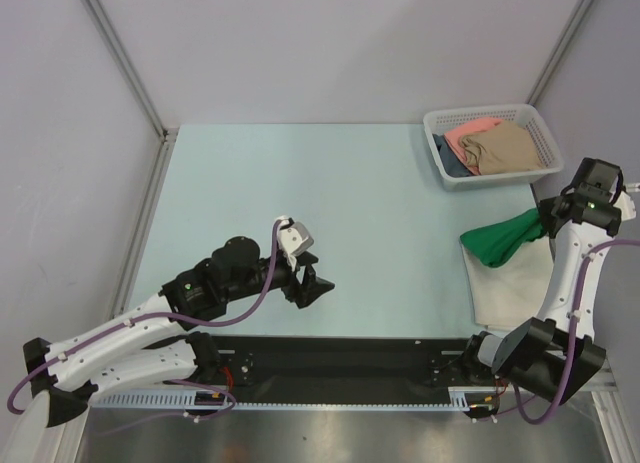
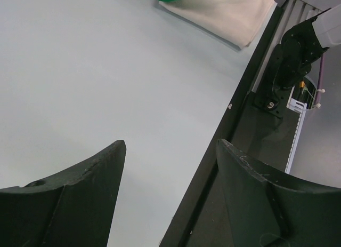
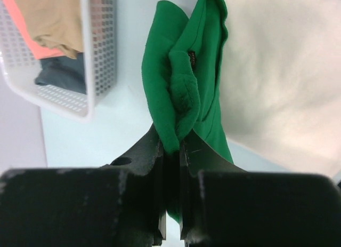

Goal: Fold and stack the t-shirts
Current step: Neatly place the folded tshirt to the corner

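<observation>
A bright green t-shirt (image 1: 505,239) hangs bunched from my right gripper (image 1: 548,221) at the table's right side, its free end trailing on the table. In the right wrist view the gripper (image 3: 171,145) is shut on a fold of the green shirt (image 3: 181,71). A folded cream-white t-shirt (image 1: 512,287) lies flat under and beside it; it also shows in the right wrist view (image 3: 277,76) and the left wrist view (image 2: 229,12). My left gripper (image 1: 312,283) is open and empty over the table's near middle; its jaws (image 2: 170,151) stand wide apart.
A white mesh basket (image 1: 440,153) at the back right holds salmon-pink (image 1: 468,133), tan (image 1: 508,148) and dark blue (image 1: 455,169) shirts. A black rail (image 1: 340,358) runs along the near edge. Grey walls stand around the table.
</observation>
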